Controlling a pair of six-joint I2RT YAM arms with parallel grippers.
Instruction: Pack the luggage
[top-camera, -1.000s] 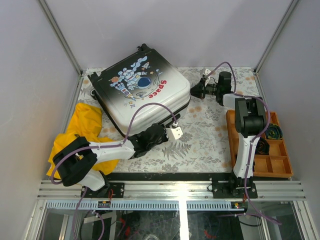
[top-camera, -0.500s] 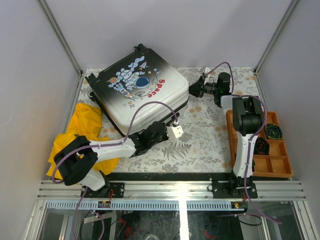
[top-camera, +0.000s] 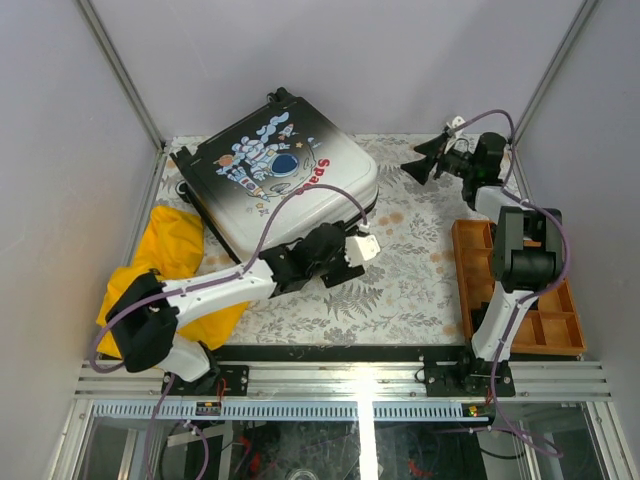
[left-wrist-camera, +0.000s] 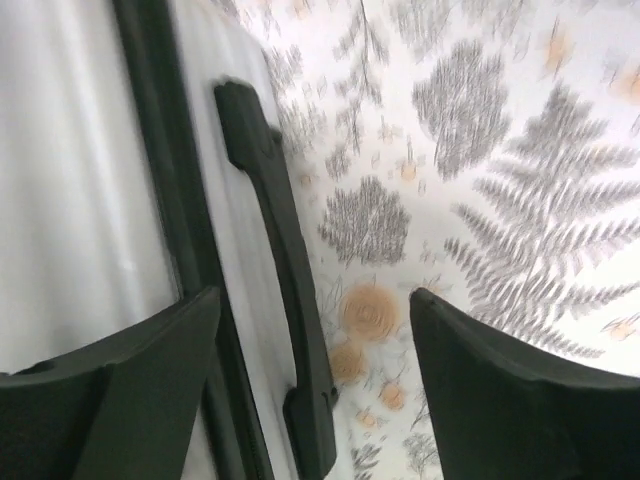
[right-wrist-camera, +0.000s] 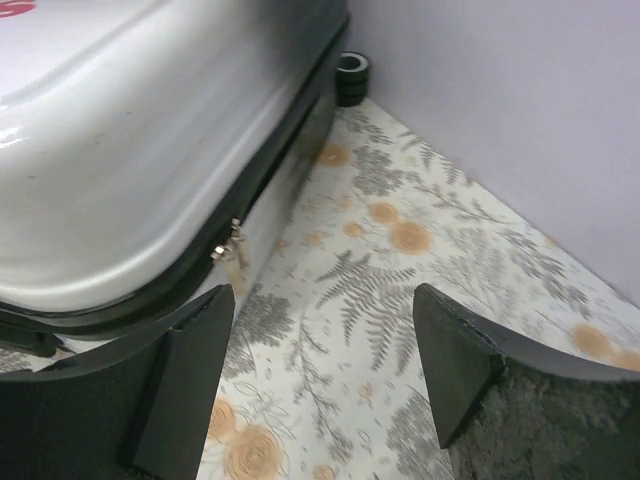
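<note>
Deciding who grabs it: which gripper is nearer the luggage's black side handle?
Left. The left gripper faces the handle of the luggage, seen between its open jaws; the right gripper is apart, off the luggage's right corner.

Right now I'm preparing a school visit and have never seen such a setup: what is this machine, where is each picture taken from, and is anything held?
It is a robot with a left arm and a right arm, bolted at the near edge of a table. One picture looks down from above; the other two come from cameras on the wrists. On the table lie a closed suitcase, a yellow cloth and an orange tray. The left gripper is open beside the suitcase's handle. The right gripper is open too. Nothing is held.
</note>
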